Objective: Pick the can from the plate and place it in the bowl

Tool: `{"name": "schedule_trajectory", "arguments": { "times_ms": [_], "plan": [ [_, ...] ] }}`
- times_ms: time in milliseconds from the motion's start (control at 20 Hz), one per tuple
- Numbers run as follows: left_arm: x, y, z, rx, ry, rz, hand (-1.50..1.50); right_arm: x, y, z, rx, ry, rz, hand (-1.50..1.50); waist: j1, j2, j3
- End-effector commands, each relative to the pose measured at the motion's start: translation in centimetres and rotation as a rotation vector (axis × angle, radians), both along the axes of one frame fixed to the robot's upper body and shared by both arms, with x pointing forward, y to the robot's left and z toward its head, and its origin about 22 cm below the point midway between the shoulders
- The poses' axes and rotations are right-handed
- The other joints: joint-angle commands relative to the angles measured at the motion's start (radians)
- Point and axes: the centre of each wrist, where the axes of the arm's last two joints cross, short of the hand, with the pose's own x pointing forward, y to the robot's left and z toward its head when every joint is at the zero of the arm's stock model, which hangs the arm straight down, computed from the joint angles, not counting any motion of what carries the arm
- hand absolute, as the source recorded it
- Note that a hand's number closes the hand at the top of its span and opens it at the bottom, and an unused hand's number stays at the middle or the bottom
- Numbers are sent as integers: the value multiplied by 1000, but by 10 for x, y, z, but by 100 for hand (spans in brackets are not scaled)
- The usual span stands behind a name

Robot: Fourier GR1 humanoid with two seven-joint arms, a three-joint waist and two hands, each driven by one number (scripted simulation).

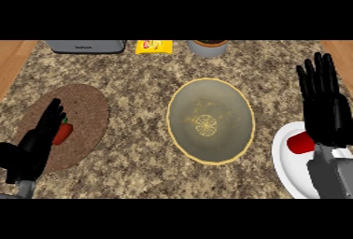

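Observation:
A red can (299, 143) lies on the white plate (289, 165) at the lower right edge, partly hidden by my right forearm. My right hand (324, 105) is above it, open, fingers straight and pointing away from me, not touching the can. The grey bowl (211, 120) with a yellow rim and a yellow pattern inside sits in the middle of the counter, with nothing in it. My left hand (38, 140) rests open at the lower left, fingers stretched over a brown round mat.
A red-orange vegetable (63, 132) lies on the brown mat (79, 116) beside my left hand. At the back edge stand a grey appliance (86, 46), a yellow packet (154, 46) and a grey pot (207, 47). Wooden strips flank the granite counter.

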Motion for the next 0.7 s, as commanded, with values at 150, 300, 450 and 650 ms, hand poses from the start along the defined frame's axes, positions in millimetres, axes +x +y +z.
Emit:
{"name": "schedule_trajectory", "arguments": {
  "times_ms": [150, 300, 450, 650],
  "plan": [
    [25, -50, 10, -76, -100, -72, 0, -21, -28, -29, -364, 269, 336, 150, -14, -7, 15],
    [17, -49, 9, -87, -77, -95, 0, -16, -72, 27, -939, 147, 192, 150, -34, -36, -14],
    [10, -79, 9, -127, -106, -100, 0, -67, -91, -70, -510, 147, -88, -150, -27, -19, 20],
    [24, -91, 21, -128, -102, -112, 0, -87, -107, -81, -334, -35, -16, -150, -12, -18, 18]
  ]
}}
